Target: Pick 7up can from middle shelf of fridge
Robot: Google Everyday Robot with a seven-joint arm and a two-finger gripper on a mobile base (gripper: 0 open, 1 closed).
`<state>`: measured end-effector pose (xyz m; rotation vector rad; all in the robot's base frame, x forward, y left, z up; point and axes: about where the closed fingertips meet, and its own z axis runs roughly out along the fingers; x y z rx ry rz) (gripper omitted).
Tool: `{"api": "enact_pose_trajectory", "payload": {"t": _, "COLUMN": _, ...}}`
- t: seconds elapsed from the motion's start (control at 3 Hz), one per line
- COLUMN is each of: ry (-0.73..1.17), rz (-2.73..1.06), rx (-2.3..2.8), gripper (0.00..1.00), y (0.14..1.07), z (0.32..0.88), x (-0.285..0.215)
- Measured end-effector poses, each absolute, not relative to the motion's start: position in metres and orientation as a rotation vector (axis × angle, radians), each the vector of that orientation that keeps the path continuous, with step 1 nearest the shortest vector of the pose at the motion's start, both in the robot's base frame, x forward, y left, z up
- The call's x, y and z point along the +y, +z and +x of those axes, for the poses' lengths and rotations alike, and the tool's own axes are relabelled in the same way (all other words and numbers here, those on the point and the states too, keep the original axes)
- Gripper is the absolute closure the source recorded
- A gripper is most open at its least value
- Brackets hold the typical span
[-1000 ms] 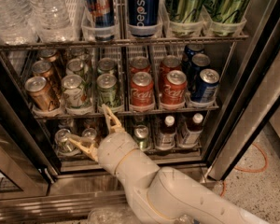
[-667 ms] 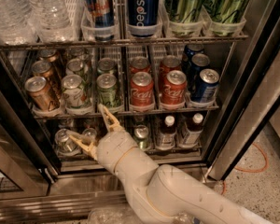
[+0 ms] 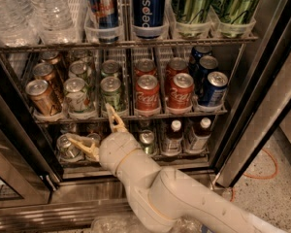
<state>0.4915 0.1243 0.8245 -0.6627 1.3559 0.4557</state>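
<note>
Top rack: water bottles (image 3: 34, 8), tall blue can (image 3: 103, 6), pepsi can (image 3: 149, 8), tall green cans (image 3: 194, 6). Next rack down: brown cans (image 3: 41, 97), dark green can (image 3: 111, 93), Coke cans (image 3: 148, 95), blue cans (image 3: 212, 89). Bottom rack: capped bottles (image 3: 172, 137) right of gripper (image 3: 88, 122), silver can (image 3: 67, 147) just left. Orange cable (image 3: 264, 171) on speckled floor (image 3: 276, 203).

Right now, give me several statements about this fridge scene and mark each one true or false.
1. The gripper is shut on the 7up can. False: it is open and empty, below the front edge of the middle shelf.
2. The 7up can stands at the front of its lane, between a brown can and a darker green can. True.
3. Two red Coca-Cola cans stand at the front, right of the darker green can. True.
4. Water bottles stand on the middle shelf. False: they are on the rack above.
</note>
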Motion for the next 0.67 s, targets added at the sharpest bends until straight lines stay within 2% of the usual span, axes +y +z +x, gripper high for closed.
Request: {"api": "enact_pose_trajectory", "payload": {"t": 0.67, "ry": 0.481, "rz": -0.603, "rx": 1.370, "gripper": 0.24, "y": 0.8362, "z": 0.5234, "x": 0.1234}}
